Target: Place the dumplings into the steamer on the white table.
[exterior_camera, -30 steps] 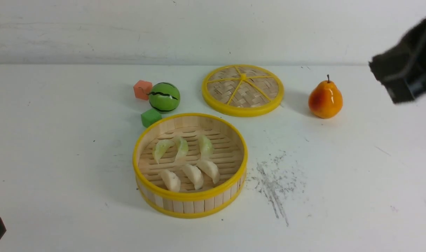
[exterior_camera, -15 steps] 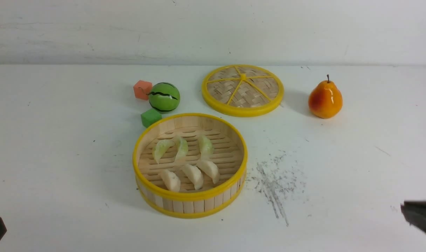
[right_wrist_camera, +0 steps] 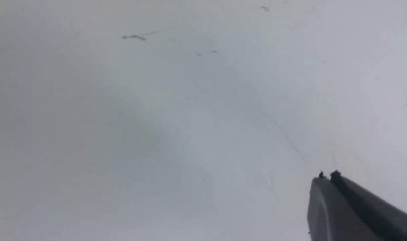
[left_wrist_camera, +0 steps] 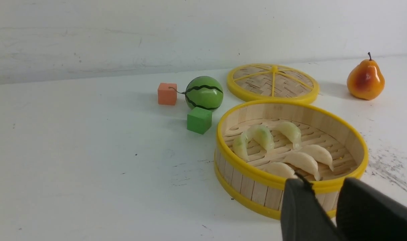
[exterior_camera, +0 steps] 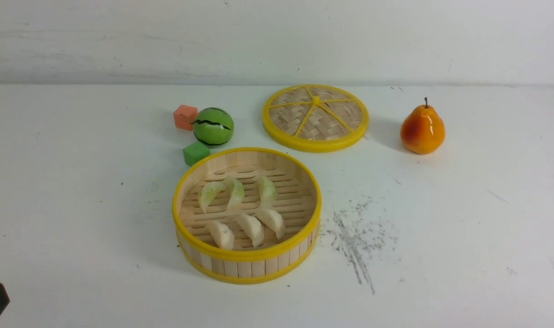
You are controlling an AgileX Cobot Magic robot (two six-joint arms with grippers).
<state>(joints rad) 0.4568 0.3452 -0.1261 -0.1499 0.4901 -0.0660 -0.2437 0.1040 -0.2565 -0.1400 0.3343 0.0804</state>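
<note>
Nearest us, the left pincer [left_wrist_camera: 324,187] sits high before the steamer [exterior_camera: 247,255], its fingers a narrow gap apart, gripping nothing; we judge it the nearer arm. The right pincer [right_wrist_camera: 327,175] is pressed shut and empty over bare counter [exterior_camera: 441,273], steamer not in its view. Inside the steamer all six dumplings [exterior_camera: 251,228] lie: cream row nearer, green row behind, long axes running roughly near-to-far. Nothing left to fetch, we judge.
</note>
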